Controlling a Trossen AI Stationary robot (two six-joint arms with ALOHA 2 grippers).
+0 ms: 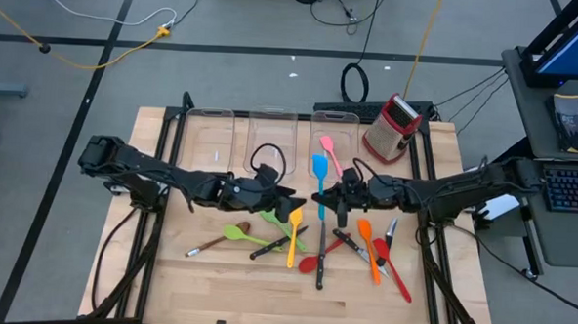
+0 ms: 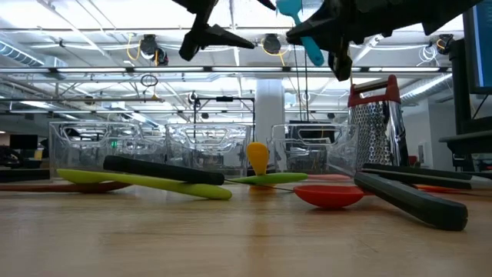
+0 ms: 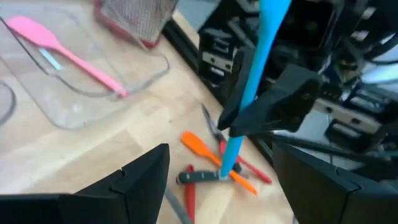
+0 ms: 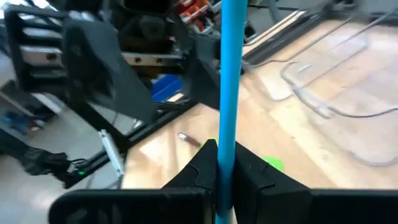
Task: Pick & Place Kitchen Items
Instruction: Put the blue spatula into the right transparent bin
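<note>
Looking down from the high view first: the right gripper (image 1: pixel 325 197) is pinched shut on the blue spatula (image 1: pixel 319 169), holding it up over the middle of the table, just in front of the bins (image 1: pixel 271 132). The left gripper (image 1: pixel 292 198) sits right beside it with its fingers spread and nothing in them. Rest of the utensils (image 1: pixel 305 243) lie heaped on the wood nearer the front; a pink spatula (image 1: pixel 330 155) is already in the rightmost bin. The two claws are so close that any sideways move could knock the handle and twist it in the pinch.

Low view: blue spatula (image 2: pixel 301 25) hangs tilted near the top edge, well above the table (image 2: pixel 246 238). Its head is cut off by the frame, so I can't tell how it's angled. If it slips, it drops onto the pile, not into a bin. The grater (image 2: pixel 374 127) stands off to the side and shouldn't matter.

Left wrist view: left fingers (image 3: pixel 134 180) stand wide apart, with the blue handle (image 3: pixel 258 81) in the gap beyond, clamped by the other claw. The grip looks low on the handle, so the long end could swing.

Right wrist view: closed fingers (image 4: pixel 200 169) squeeze the handle (image 4: pixel 229 87) hard. Everything behind is blurry and the spatula head is out of frame.
</note>
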